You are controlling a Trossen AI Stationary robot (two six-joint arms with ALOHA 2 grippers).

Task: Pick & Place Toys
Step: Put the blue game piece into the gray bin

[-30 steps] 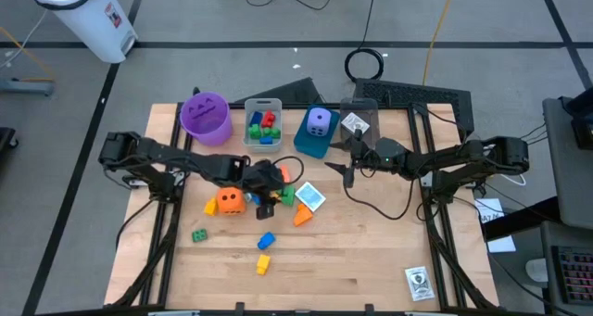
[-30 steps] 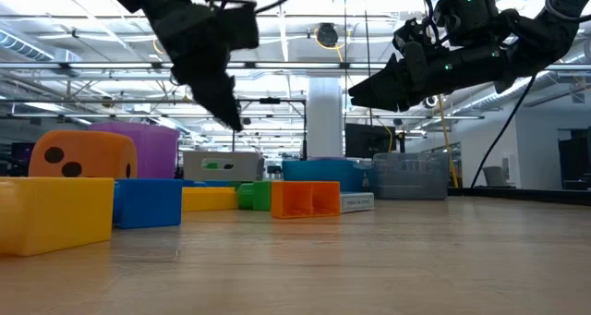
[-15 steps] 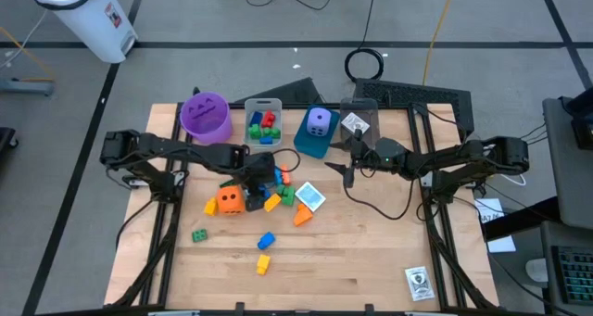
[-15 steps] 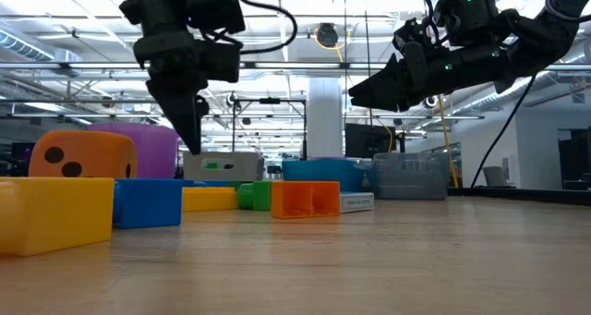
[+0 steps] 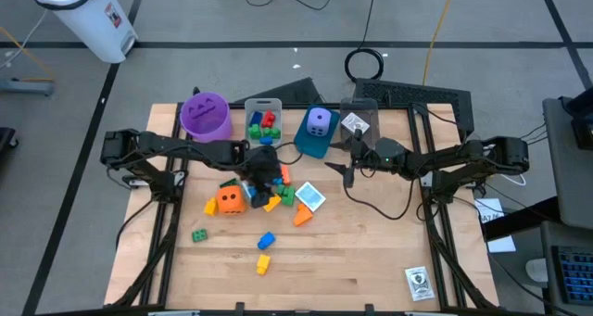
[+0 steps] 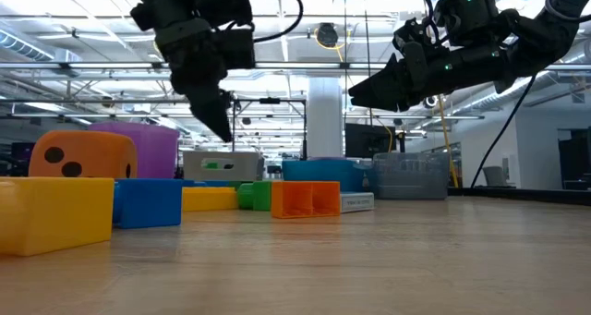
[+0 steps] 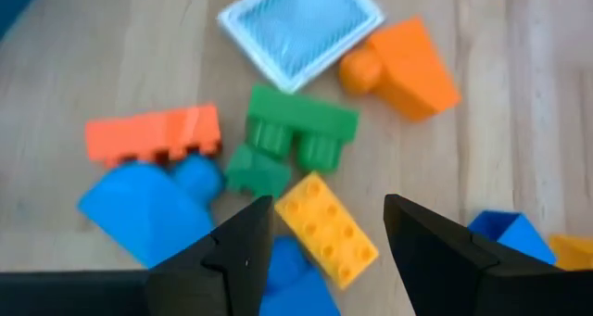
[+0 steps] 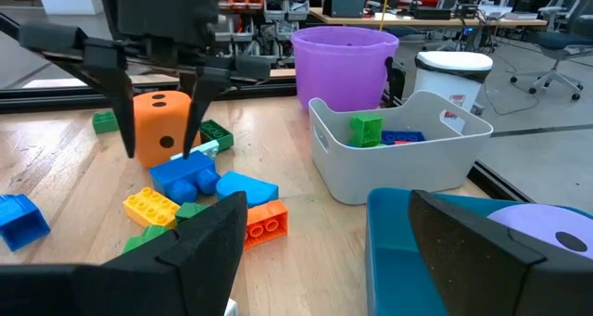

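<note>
Looking straight down from the high view, a wooden table (image 5: 371, 260) carries a cluster of toys at its middle. The left gripper (image 5: 264, 168) hangs over that cluster, beside an orange dotted die (image 5: 231, 199). A green brick (image 5: 199, 234), a blue brick (image 5: 267, 240) and a yellow brick (image 5: 262, 263) lie apart nearer the front edge. Along the far edge stand a purple cup (image 5: 205, 115), a grey bin (image 5: 263, 121) with bricks inside, a blue bin (image 5: 317, 132) holding a purple die (image 5: 319, 120), and a clear bin (image 5: 358, 121). The right gripper (image 5: 349, 170) hovers near the blue and clear bins.

From the low view at table height, the left gripper (image 6: 220, 121) points down above the toys, clear of them, fingers parted and empty. The right gripper (image 6: 365, 91) is raised higher. The orange die (image 6: 81, 155) sits behind a yellow block (image 6: 55, 213).

Through the left wrist view, the two dark fingers (image 7: 232, 256) stand apart with nothing between them. Below lie a yellow studded brick (image 7: 326, 228), a green piece (image 7: 296, 135), an orange flat brick (image 7: 153, 135) and a white printed tile (image 7: 301, 24).

Through the right wrist view, the right arm's own fingers (image 8: 199, 251) are spread wide and empty, near the blue bin (image 8: 417, 251). Farther off, the left gripper (image 8: 157, 112) hangs over the toys in front of the orange die (image 8: 162, 121).
</note>
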